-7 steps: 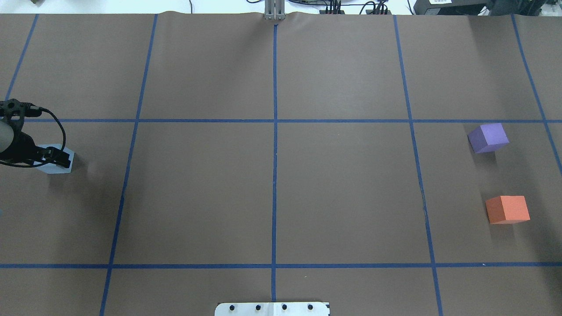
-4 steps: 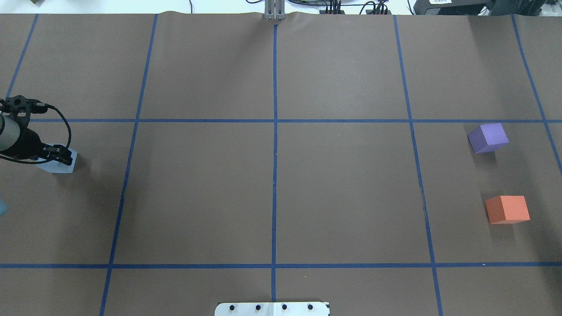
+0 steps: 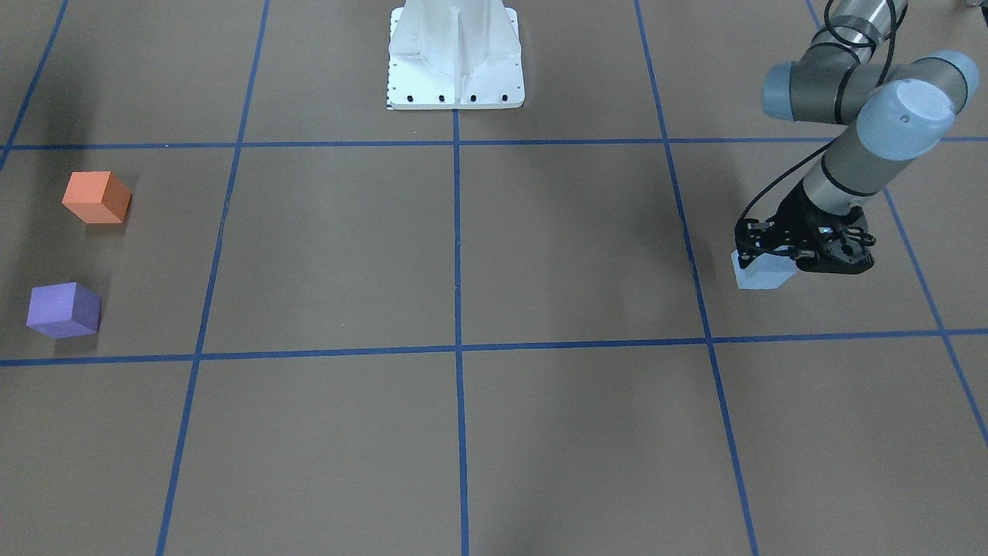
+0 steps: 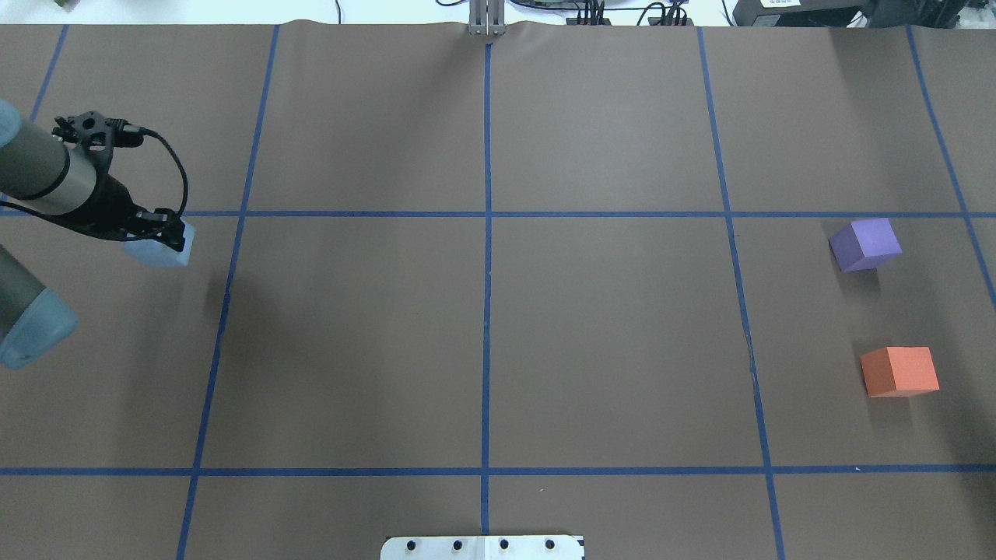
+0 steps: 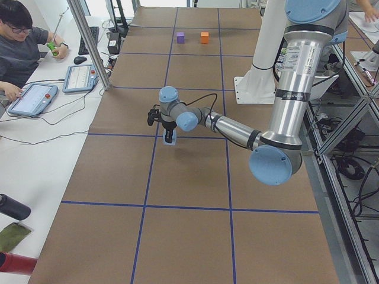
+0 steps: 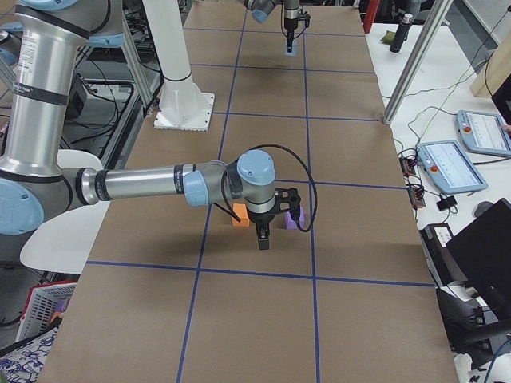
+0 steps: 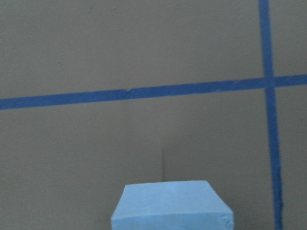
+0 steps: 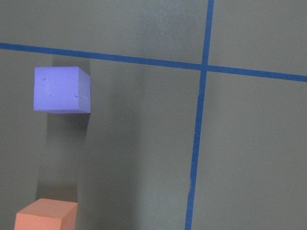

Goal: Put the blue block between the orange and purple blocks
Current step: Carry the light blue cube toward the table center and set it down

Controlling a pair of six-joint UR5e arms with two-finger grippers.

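Pinching a pale blue foam cube between its two black fingers, the left gripper hangs over the robot's left end of a long table covered in brown paper, which is marked into large squares by blue tape lines. The blue cube sits just on the robot's side of one lengthwise line and close to a cross line, and it appears raised a little off the paper. The left wrist camera shows the cube's top and one side face at the bottom of its picture, with bare paper and a tape crossing beyond it. At the opposite end of the table, well apart from the blue cube, an orange foam cube and a purple foam cube rest on the paper. The orange one is nearer the robot and the purple one farther away, with a bare strip of paper between them. The right gripper shows only in the view from the table's right end, pointing downward above that end, and its wrist camera looks down on the purple and orange cubes. Whether its fingers are spread or pressed together cannot be told. A white metal robot base stands at the middle of the table's near edge.
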